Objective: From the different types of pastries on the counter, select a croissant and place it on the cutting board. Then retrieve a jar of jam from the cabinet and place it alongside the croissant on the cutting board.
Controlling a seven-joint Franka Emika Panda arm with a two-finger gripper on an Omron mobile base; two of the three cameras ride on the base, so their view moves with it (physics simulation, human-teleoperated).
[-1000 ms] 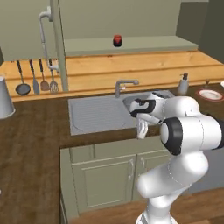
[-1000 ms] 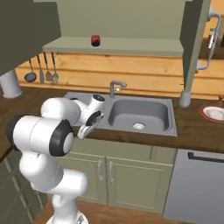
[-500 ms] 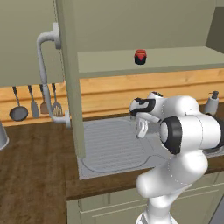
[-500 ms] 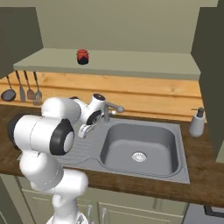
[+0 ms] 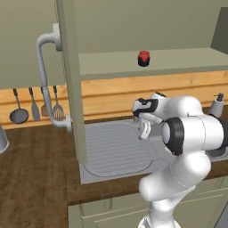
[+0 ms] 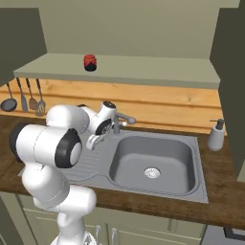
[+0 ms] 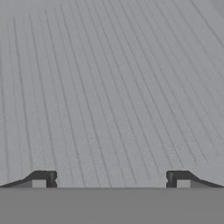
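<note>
A dark jam jar (image 5: 143, 58) with a red lid stands alone on the open cabinet's shelf (image 5: 178, 60), seen as jam jar (image 6: 89, 62) in the right base view. My gripper (image 5: 143, 131) hangs well below it, over the sink's ribbed drainboard (image 5: 116, 149), pointing down. The gripper (image 7: 111, 179) is open, its fingertips (image 7: 43, 178) wide apart with nothing between them, only the drainboard (image 7: 112, 87) beneath. The gripper (image 6: 93, 142) sits left of the faucet (image 6: 119, 119). The croissant and cutting board are out of view.
An open cabinet door (image 5: 69, 80) with a curved handle (image 5: 44, 67) juts out left of the arm. The sink basin (image 6: 153, 160) lies to the right, a soap dispenser (image 6: 216, 135) beyond it. Utensils (image 5: 35, 107) hang on the wooden back wall.
The whole picture has shifted and grown: the base has driven closer to the counter, with the cabinet shelf and jar now nearer. The arm keeps its pose, gripper still open.
</note>
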